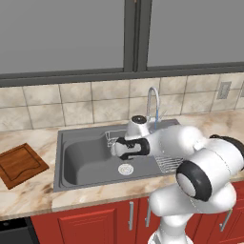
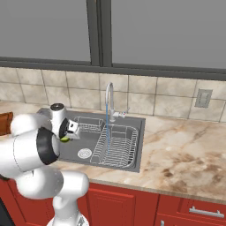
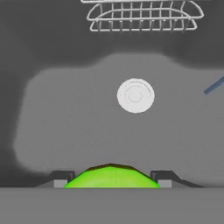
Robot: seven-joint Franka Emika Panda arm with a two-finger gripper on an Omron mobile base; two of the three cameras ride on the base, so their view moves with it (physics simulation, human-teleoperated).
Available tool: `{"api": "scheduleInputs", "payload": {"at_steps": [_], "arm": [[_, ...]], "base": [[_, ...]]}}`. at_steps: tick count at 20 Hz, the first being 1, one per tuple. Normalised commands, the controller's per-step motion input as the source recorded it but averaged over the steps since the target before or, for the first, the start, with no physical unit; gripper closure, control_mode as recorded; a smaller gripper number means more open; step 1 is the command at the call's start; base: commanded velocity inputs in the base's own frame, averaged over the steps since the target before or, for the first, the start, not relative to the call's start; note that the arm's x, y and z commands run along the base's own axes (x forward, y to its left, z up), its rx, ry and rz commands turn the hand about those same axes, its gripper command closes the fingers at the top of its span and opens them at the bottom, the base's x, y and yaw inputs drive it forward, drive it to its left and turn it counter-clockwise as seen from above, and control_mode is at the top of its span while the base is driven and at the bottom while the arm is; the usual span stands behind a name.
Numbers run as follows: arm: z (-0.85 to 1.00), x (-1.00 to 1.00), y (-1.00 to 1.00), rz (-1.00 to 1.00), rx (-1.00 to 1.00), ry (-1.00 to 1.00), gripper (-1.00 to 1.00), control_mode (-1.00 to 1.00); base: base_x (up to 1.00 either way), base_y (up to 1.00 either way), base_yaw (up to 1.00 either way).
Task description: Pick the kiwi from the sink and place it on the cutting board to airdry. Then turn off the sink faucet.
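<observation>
My gripper (image 3: 111, 183) clasps the kiwi (image 3: 111, 177) at bottom center, above the sink (image 3: 65, 131). Still left: set it on the cutting board (image 1: 19, 164) at far left, then shut off the faucet (image 1: 153, 102).

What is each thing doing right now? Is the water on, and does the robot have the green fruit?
kiwi: held between the fingertips, above the sink floor.
end effector: shut on the kiwi.
sink faucet: running, a thin stream falls onto the wire rack.
sink: basin bare around the drain.
cutting board: flat on the counter, nothing on it.
</observation>
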Motion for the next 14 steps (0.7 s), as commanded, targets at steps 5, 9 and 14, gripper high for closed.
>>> {"api": "scheduleInputs", "payload": {"at_steps": [5,9,14], "arm": [[0.53,-0.46,0.00,0.00,0.00,0.00,1.00,-1.00],[0.54,-0.57,0.00,0.00,0.00,0.00,1.00,-1.00],[0.51,-0.66,0.00,0.00,0.00,0.00,1.00,-1.00]], "base": [[0.00,0.00,0.00],[0.00,0.00,0.00],[0.00,0.00,0.00]]}}
